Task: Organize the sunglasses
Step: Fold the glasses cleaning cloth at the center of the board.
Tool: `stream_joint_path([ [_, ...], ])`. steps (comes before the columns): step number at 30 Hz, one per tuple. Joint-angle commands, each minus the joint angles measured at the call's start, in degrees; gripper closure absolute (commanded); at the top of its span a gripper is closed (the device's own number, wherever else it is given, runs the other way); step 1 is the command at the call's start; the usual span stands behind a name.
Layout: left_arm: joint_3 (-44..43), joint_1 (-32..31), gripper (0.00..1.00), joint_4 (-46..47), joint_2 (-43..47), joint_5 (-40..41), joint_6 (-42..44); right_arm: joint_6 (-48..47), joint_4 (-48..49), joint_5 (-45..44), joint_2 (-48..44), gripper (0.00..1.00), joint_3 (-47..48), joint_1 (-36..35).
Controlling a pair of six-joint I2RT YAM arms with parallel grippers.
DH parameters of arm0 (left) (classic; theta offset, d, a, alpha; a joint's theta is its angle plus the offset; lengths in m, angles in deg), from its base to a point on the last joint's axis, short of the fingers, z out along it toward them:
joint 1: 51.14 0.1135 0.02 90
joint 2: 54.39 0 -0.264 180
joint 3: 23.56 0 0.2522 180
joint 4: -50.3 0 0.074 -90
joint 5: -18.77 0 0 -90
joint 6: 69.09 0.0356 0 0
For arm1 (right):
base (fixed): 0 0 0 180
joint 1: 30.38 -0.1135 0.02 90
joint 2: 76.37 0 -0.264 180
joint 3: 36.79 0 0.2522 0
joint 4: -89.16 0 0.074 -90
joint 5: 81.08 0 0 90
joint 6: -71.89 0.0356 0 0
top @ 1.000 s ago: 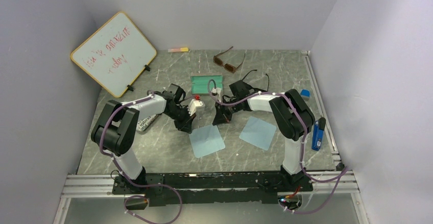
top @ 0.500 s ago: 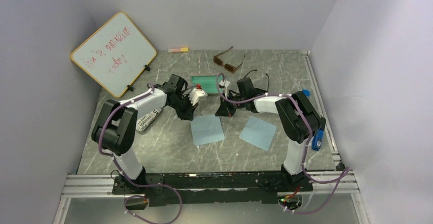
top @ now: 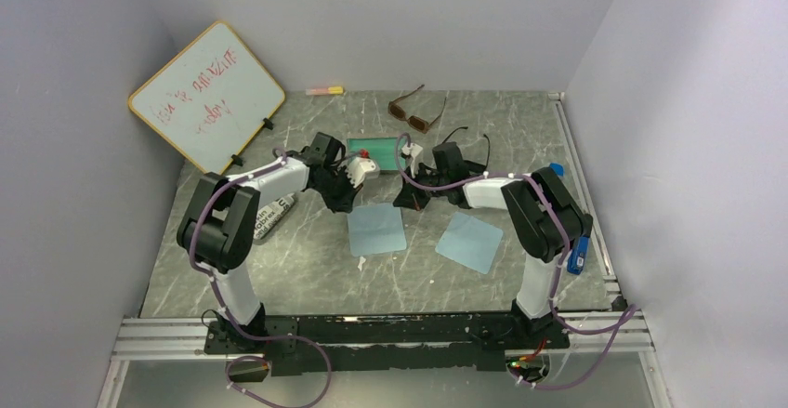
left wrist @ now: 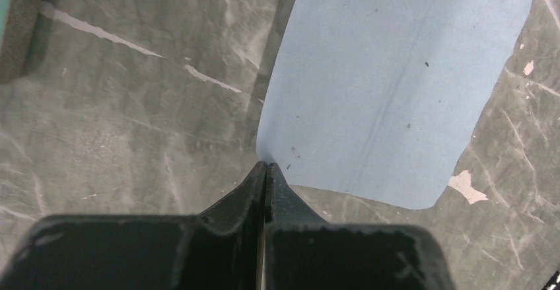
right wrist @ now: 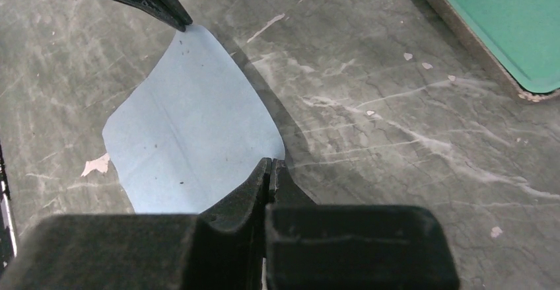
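Note:
The brown sunglasses [top: 415,111] lie at the back of the table. The black sunglasses [top: 472,140] lie just behind the right arm, partly hidden by it. Neither gripper touches them. A light blue cloth [top: 376,229] lies at the middle. My left gripper [top: 346,206] is shut on its far left corner and my right gripper [top: 406,203] is shut on its far right corner. In the left wrist view the left gripper [left wrist: 266,166] pinches the cloth [left wrist: 389,92] at its corner. In the right wrist view the right gripper [right wrist: 271,163] pinches the cloth [right wrist: 191,131].
A green tray [top: 374,151] sits just behind the grippers. A second blue cloth [top: 469,241] lies to the right. A grey pouch [top: 269,217] lies under the left arm. A whiteboard [top: 206,97] leans at the back left. A blue tool [top: 578,246] rests by the right rail.
Both grippers have moved toward the back of the table, dragging the blue cloth with them by its far corners. Both have stayed shut.

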Motion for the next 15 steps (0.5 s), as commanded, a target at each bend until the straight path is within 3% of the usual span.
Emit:
stream_joint_path([
  [1,-1.36,-0.23,0.95,2.97,1.23,1.04,-0.94,0.38,3.97,-2.08,-3.28,1.00,-0.54,0.33],
  [15,-0.17,-0.23,0.95,4.46,3.83,1.87,-0.97,-0.20,5.17,-2.27,-3.63,1.00,-1.34,0.33],
])
